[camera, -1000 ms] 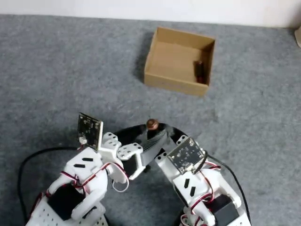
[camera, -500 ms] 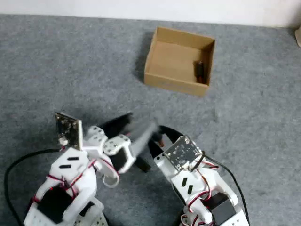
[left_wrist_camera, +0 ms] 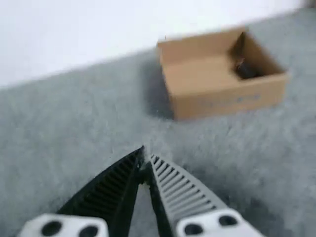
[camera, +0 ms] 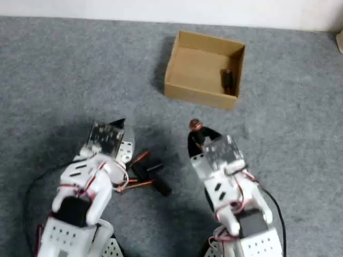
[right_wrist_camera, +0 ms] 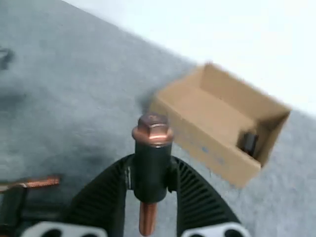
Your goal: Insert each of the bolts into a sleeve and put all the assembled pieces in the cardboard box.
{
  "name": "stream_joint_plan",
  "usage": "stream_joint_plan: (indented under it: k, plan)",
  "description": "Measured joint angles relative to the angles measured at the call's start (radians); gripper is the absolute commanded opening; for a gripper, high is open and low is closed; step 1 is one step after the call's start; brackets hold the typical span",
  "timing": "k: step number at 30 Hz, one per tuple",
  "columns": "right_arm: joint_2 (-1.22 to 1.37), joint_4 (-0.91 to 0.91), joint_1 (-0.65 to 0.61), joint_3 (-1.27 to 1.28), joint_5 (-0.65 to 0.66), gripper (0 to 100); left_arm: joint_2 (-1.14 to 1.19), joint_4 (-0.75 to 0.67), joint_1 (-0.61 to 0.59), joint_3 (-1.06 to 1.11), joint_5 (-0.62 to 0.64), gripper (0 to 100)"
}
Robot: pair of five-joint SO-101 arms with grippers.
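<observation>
My right gripper [right_wrist_camera: 150, 185] is shut on an assembled piece [right_wrist_camera: 150, 168], a copper bolt standing upright through a black sleeve. From above, that piece [camera: 195, 128] is held short of the cardboard box [camera: 185, 59]. The box [right_wrist_camera: 217, 111] holds one dark assembled piece [camera: 227, 80] at its right wall, also seen as a dark shape [left_wrist_camera: 243, 69] in the left wrist view. My left gripper [left_wrist_camera: 146, 165] is shut with nothing in it, its tip [camera: 118, 124] raised left of the loose parts. Copper bolts [camera: 138, 158] and black sleeves [camera: 151, 172] lie on the carpet between the arms.
Grey carpet [camera: 64, 75] covers the whole work surface, with a white wall along the far edge. Open floor lies left of the box [left_wrist_camera: 222, 94] and between it and the arms. A black cable [camera: 40, 176] runs beside the left arm's base.
The two grippers have parted. The left arm swung left and closed its gripper, uncovering loose bolts and sleeves. The right arm moved right and toward the box with the assembled piece.
</observation>
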Motion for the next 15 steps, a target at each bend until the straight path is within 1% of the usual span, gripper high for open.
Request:
stream_joint_plan:
  k: [4, 8, 12, 15]
  plan:
    - [0.311, -0.078, 0.043, -0.161, 0.0, 0.5, 0.252, -0.118, -0.037, -0.038, 0.0, 1]
    - [0.689, -0.094, 0.103, -0.44, 0.0, 0.5, 0.605, -0.259, -0.081, -0.132, 0.0, 1]
    - [1.106, -0.089, 0.172, -0.796, 0.0, 0.5, 0.954, -0.302, -0.14, -0.29, 0.025, 1]
    - [1.427, -0.014, 0.213, -1.106, 0.0, 0.5, 1.143, -0.308, -0.158, -0.396, 0.068, 1]
